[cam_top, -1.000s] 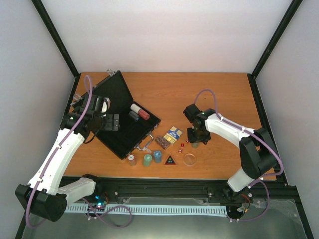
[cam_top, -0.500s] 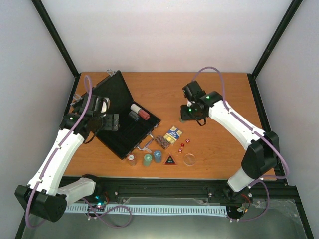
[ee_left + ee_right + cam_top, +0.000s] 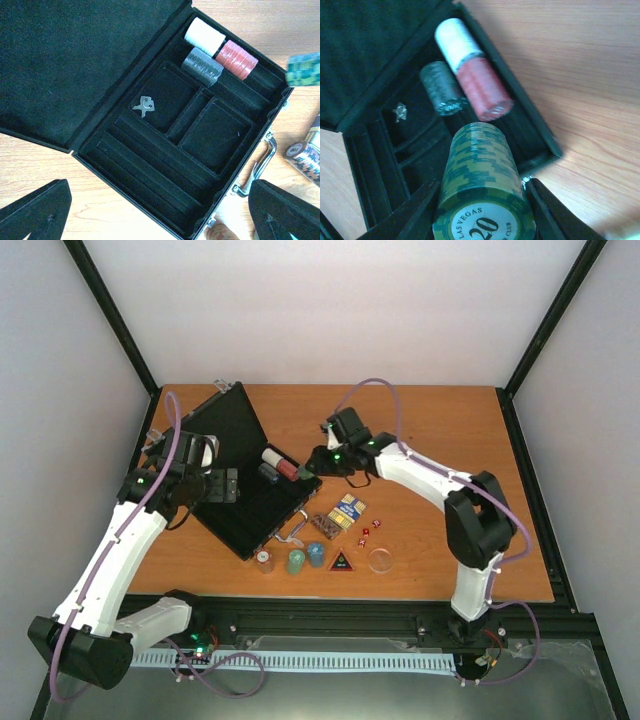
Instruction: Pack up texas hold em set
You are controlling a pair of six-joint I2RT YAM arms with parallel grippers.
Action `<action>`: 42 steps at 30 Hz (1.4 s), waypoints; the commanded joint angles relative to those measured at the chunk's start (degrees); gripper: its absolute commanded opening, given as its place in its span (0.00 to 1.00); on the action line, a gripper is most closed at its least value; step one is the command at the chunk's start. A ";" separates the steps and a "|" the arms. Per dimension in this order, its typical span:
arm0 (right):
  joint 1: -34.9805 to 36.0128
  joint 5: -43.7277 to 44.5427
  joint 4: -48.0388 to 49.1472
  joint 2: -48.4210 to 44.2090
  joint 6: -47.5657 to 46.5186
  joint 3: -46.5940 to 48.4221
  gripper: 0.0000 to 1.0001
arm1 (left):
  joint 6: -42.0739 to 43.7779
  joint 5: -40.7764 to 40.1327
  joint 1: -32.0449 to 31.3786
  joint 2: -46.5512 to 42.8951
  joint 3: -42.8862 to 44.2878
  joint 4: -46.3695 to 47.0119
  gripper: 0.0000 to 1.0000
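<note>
Bottom centre in the right wrist view, the green chip stack (image 3: pixel 481 172) is pinched by the right hand (image 3: pixel 482 212) above the open case's (image 3: pixel 370 50) corner. It is best lowered level into the free groove in line with the red stack (image 3: pixel 482 92). The left hand (image 3: pixel 225 486) is seen spread.

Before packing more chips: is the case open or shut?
Open. The lid is swung back, and the tray shows three chip stacks and a key.

The right pincer (image 3: pixel 315 464) swung left across the counter (image 3: pixel 440 430), carrying the green chip stack (image 3: pixel 482 195) to the open case's (image 3: pixel 250 508) edge.
</note>
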 commanded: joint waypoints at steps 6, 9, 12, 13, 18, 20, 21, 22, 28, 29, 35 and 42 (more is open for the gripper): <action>6.24 1.07 15.40 5.86 2.09 6.01 0.03 | -1.33 0.46 -0.30 -1.30 1.76 0.12 1.00; 7.34 2.86 15.88 7.38 1.69 5.85 0.03 | -1.34 0.61 -0.31 -1.34 1.68 0.02 1.00; 7.62 3.00 16.61 9.06 2.12 5.44 0.03 | -1.12 0.61 -0.30 -1.43 1.39 0.09 1.00; 7.71 3.14 16.84 9.45 2.13 5.33 0.03 | -1.01 0.55 -0.30 -1.43 1.29 0.09 1.00; 8.01 3.72 18.25 10.97 2.97 4.42 0.03 | -1.11 0.55 -0.30 -1.32 0.97 -0.04 1.00; 8.38 4.11 18.82 11.63 3.17 4.37 0.03 | -1.18 0.55 -0.30 -1.29 0.91 -0.20 1.00; 8.64 4.49 19.14 11.90 3.12 4.28 0.03 | -1.20 0.58 -0.30 -1.27 0.82 -0.20 1.00; 8.95 5.06 19.51 12.17 2.91 4.18 0.03 | -1.16 0.65 -0.30 -1.29 0.68 -0.21 1.00; 10.01 6.97 23.09 15.06 2.80 4.35 0.03 | -0.61 1.05 -0.30 -1.07 0.23 -0.44 1.00; 10.19 7.50 23.82 15.64 2.67 4.54 0.03 | -0.52 1.04 -0.30 -1.07 0.19 -0.37 1.00; 10.57 11.26 24.28 20.07 1.32 8.88 0.03 | 0.03 1.45 -0.30 -0.47 0.01 -0.10 1.00; 10.91 14.14 22.17 19.32 0.67 7.35 0.27 | 0.10 1.28 -0.30 -0.37 -0.50 -0.05 1.00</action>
